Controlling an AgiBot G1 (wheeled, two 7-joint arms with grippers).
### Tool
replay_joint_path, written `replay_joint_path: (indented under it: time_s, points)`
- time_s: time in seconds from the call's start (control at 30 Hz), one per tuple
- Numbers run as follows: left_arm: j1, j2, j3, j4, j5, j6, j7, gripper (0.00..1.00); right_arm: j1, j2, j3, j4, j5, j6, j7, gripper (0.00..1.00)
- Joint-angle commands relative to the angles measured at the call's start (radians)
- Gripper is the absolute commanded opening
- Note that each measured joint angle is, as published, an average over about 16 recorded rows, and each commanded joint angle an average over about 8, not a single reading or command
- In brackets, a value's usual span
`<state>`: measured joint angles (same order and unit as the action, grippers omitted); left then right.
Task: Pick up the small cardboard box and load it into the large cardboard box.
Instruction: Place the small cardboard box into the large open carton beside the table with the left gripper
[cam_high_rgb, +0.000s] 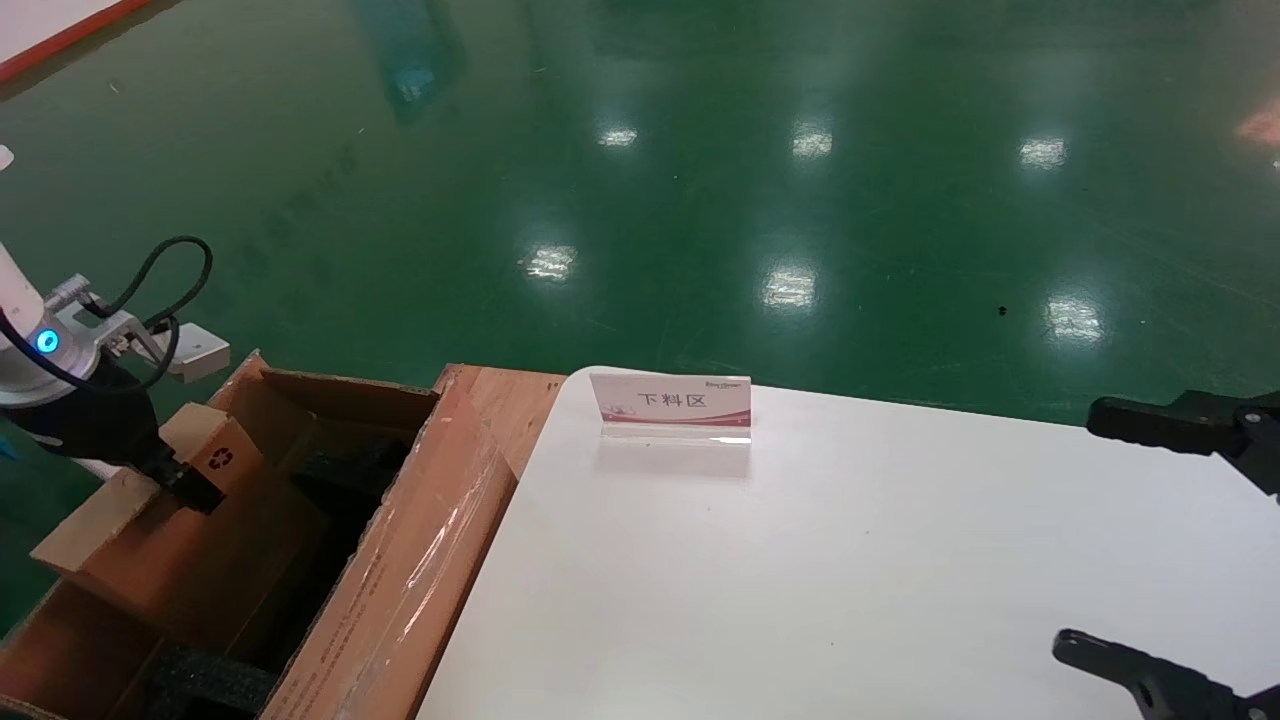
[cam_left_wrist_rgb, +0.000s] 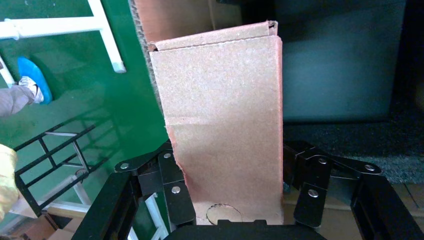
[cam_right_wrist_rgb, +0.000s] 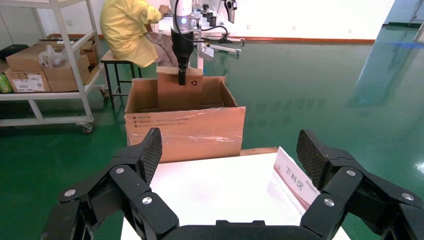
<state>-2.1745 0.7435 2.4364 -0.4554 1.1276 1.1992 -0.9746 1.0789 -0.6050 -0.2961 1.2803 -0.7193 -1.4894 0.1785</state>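
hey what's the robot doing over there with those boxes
The left gripper is shut on the small cardboard box and holds it in the open top of the large cardboard box, which stands on a wooden surface beside the white table. The carton is not released yet. The right gripper is open and idle over the table, near a small sign.
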Motion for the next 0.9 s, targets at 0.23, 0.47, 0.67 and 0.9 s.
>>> replay_joint_path:
  time_s: [0.23, 0.47, 0.67, 0.9]
  points:
    - [0.067, 0.013, -0.003, 0.040, -0.015, -0.012, -0.001, 0.06, 0.000, 0.000, 0.000, 0.000, 0.000, 0.000, 0.000, 1.00]
    - [0.102, 0.033, 0.006, 0.077, -0.009, -0.014, -0.012, 0.93, 0.000, 0.000, -0.001, 0.000, 0.001, 0.000, 0.000, 1.00]
    - [0.108, 0.036, 0.008, 0.084, -0.007, -0.012, -0.015, 1.00, 0.000, 0.000, -0.001, 0.000, 0.001, 0.001, -0.001, 1.00]
    - [0.102, 0.033, 0.008, 0.078, -0.004, -0.011, -0.010, 1.00, 0.000, 0.000, -0.001, 0.000, 0.001, 0.001, 0.000, 1.00]
